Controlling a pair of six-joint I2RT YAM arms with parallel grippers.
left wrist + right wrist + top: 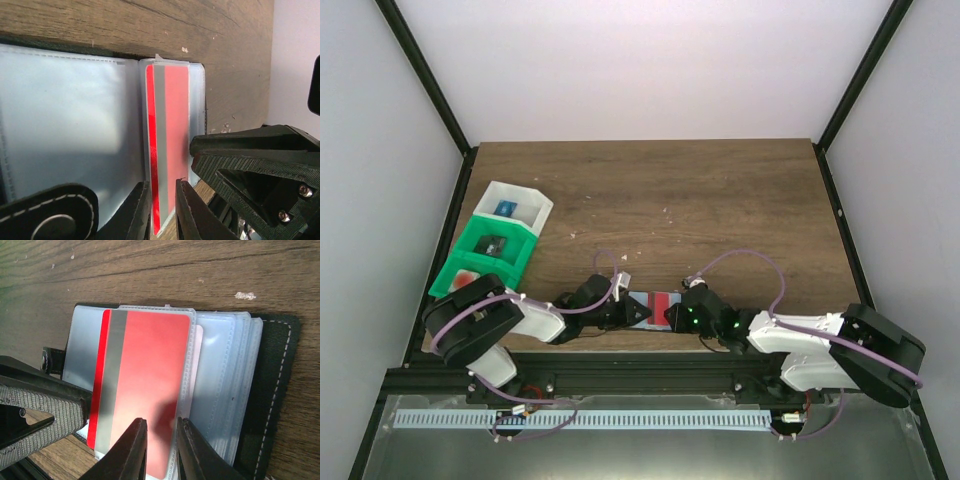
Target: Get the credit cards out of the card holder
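Observation:
The card holder (642, 300) lies open on the wooden table between my two grippers. Its clear sleeves (70, 115) fan out over the black stitched cover (272, 390). A red credit card (145, 385) with a grey stripe sticks partly out of one sleeve, and it also shows in the left wrist view (175, 125). My left gripper (162, 212) has its tips over the card's striped end, a narrow gap between the jaws. My right gripper (161, 450) reaches in from the opposite side. Its tips straddle the card's edge and the sleeve seam, also slightly apart. Nothing looks pinched.
A green bin (485, 255) and a white bin (515, 208) stand at the table's left edge, each with small items inside. The grippers face each other almost tip to tip near the front edge. Bare wood stretches behind the holder.

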